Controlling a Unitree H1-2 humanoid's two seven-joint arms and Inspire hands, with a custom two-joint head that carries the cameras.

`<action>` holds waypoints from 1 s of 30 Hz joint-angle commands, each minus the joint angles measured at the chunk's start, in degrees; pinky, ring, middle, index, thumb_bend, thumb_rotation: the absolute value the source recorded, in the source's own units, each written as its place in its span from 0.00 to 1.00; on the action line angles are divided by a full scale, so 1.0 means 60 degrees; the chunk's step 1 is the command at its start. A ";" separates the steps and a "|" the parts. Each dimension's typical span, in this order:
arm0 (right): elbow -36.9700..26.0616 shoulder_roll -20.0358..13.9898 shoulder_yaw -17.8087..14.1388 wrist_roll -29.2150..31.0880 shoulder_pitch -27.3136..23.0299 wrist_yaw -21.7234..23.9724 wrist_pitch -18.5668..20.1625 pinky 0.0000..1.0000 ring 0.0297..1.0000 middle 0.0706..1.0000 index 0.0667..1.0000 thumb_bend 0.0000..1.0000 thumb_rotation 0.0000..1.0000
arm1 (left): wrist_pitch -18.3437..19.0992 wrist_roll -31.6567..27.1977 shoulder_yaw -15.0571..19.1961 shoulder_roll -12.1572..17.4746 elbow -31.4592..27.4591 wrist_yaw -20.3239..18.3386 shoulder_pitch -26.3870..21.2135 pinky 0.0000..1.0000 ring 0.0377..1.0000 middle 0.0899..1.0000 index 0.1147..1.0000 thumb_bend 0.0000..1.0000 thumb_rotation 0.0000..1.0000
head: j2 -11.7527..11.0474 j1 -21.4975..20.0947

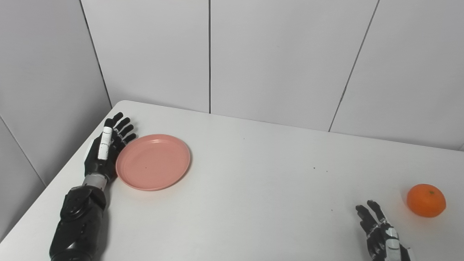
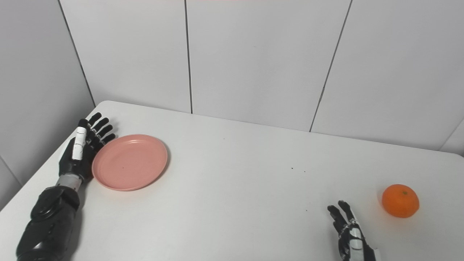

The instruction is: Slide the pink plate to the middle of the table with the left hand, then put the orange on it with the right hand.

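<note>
Left eye view, left hand (image 1: 105, 150) fingers spread, apparently touching pink plate (image 1: 153, 161), right hand (image 1: 380, 232) fingers spread, orange (image 1: 426, 200) unlabelled.

The plate (image 1: 153, 162) looks like smooth pink plastic with a soft satin sheen, not really glossy. The table (image 1: 253, 188) is a matt white top, smooth, with a few tiny dark specks on it. The orange (image 1: 426, 200) has that finely dimpled, slightly shiny peel. Both hands, the left hand (image 1: 105, 148) and the right hand (image 1: 382, 235), look like black hard plastic with white glossy bits, and there's a dull metal ring at the left wrist. The wall panels (image 1: 290, 54) are plain matt white.
</note>
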 commanded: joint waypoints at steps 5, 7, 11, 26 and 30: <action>0.0643 0.0275 0.0284 0.0087 0.0404 0.0028 0.0144 0.98 0.92 0.85 0.90 0.74 0.99 | 0.1206 -0.0595 0.0100 -0.0241 -0.0346 0.0063 0.0010 0.86 0.90 0.92 0.89 0.84 0.81 | 0.0005 0.0009; 0.0639 0.0279 0.0282 0.0105 0.0406 0.0031 0.0154 0.98 0.92 0.85 0.89 0.74 0.98 | 0.1376 -0.0665 0.0086 -0.0300 -0.0537 0.0036 0.0069 0.87 0.92 0.93 0.90 0.83 0.82 | 0.0005 0.0009; 0.0594 0.0274 0.0287 0.0073 0.0423 0.0014 0.0176 0.97 0.91 0.84 0.89 0.74 0.98 | 0.1521 -0.0727 0.0074 -0.0378 -0.0562 -0.0101 0.0108 0.85 0.90 0.89 0.86 0.82 0.81 | 0.0073 -0.0010; 0.0516 0.0279 0.0347 0.0060 0.0448 0.0008 0.0187 0.98 0.92 0.84 0.90 0.74 0.98 | 0.2446 -0.0538 -0.0316 -0.0943 -0.1808 0.0540 0.0467 0.80 0.88 0.85 0.84 0.84 0.80 | 0.0136 -0.0060; 0.0446 0.0298 0.0362 0.0063 0.0469 -0.0019 0.0233 0.97 0.91 0.84 0.89 0.74 0.98 | 0.2547 -0.0454 -0.0436 -0.1053 -0.2020 0.0599 0.0571 0.78 0.87 0.83 0.81 0.82 0.81 | 0.0159 -0.0069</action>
